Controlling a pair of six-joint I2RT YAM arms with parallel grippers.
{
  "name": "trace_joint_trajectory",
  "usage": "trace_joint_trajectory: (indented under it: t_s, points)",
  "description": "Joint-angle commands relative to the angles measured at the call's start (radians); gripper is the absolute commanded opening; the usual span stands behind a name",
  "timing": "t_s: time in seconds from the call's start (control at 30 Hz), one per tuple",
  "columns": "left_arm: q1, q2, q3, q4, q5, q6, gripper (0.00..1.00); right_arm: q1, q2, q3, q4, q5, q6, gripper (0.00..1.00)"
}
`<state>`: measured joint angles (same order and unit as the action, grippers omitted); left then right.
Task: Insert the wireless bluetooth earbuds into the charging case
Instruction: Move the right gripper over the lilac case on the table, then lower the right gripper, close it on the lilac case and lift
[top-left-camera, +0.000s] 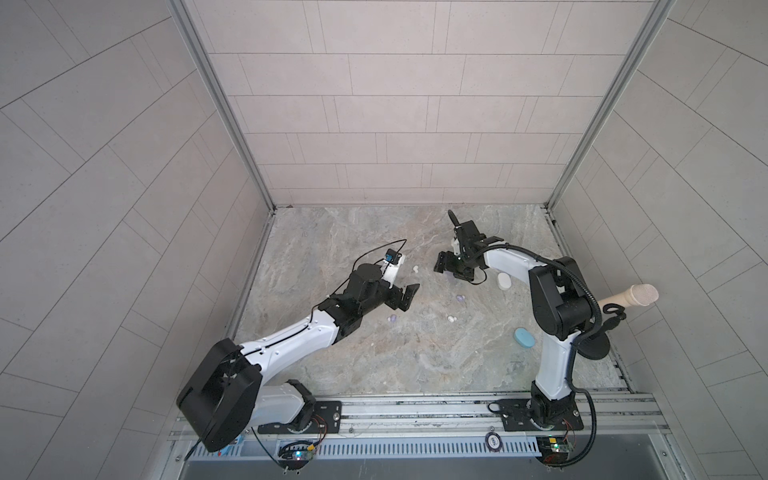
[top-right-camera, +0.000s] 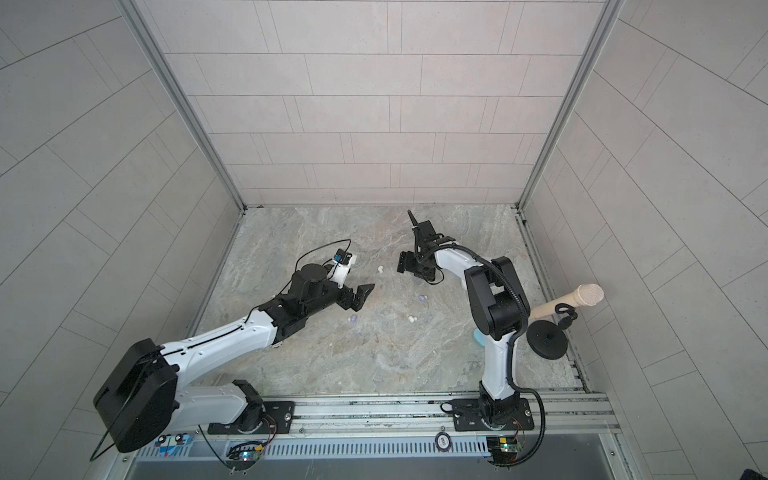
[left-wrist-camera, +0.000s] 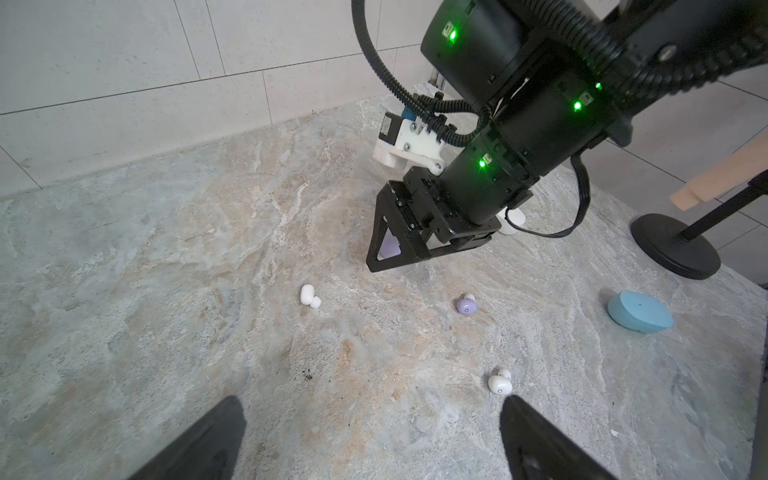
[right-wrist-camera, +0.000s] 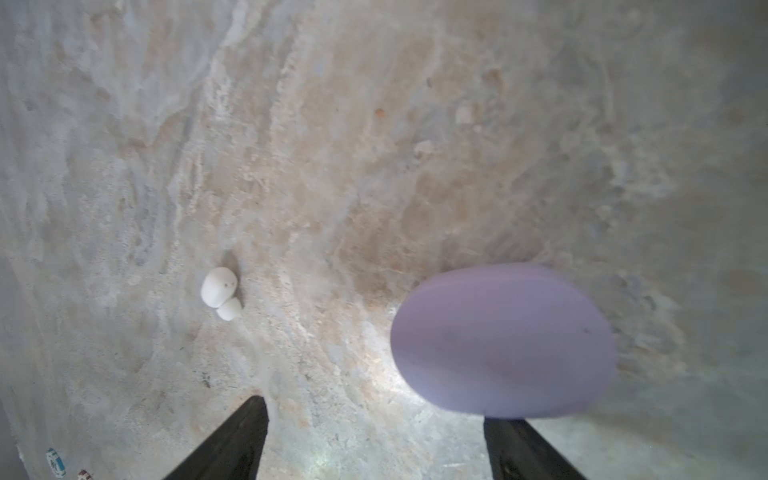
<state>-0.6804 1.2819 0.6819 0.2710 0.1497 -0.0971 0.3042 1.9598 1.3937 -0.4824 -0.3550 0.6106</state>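
A closed lilac charging case (right-wrist-camera: 503, 340) lies on the marble table, its edge over one fingertip of my open right gripper (right-wrist-camera: 374, 440) and not between the jaws; whether they touch I cannot tell. A white earbud (right-wrist-camera: 220, 293) lies to its other side. In a top view the right gripper (top-left-camera: 451, 270) hovers low at mid-table. My left gripper (left-wrist-camera: 374, 436) is open and empty above bare table. Ahead of it lie a white earbud (left-wrist-camera: 500, 381), a lilac earbud (left-wrist-camera: 466, 304) and another white earbud (left-wrist-camera: 309, 296). A second lilac earbud (top-left-camera: 392, 319) lies below the left gripper (top-left-camera: 409, 297).
A closed light blue case (left-wrist-camera: 640, 311) lies by the right arm's base, and a white case (top-left-camera: 503, 281) sits behind the right wrist. A microphone (top-left-camera: 636, 296) on a black round stand (left-wrist-camera: 675, 245) occupies the right edge. Tiled walls enclose three sides.
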Motion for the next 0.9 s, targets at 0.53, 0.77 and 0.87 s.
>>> trace_joint_trajectory:
  t_s: [0.53, 0.77, 0.87]
  points:
    - [0.005, -0.056, 0.003, -0.005, -0.002, 0.006, 1.0, 0.015, 0.129, 0.322, -0.376, 0.245, -0.217, 0.85]
    - [0.005, -0.065, -0.003, -0.005, -0.004, 0.005, 1.0, 0.027, 0.198, 0.388, -0.411, 0.272, -0.241, 0.85]
    - [0.005, -0.067, -0.005, -0.003, -0.006, 0.007, 1.0, 0.03, 0.219, 0.403, -0.419, 0.281, -0.246, 0.83]
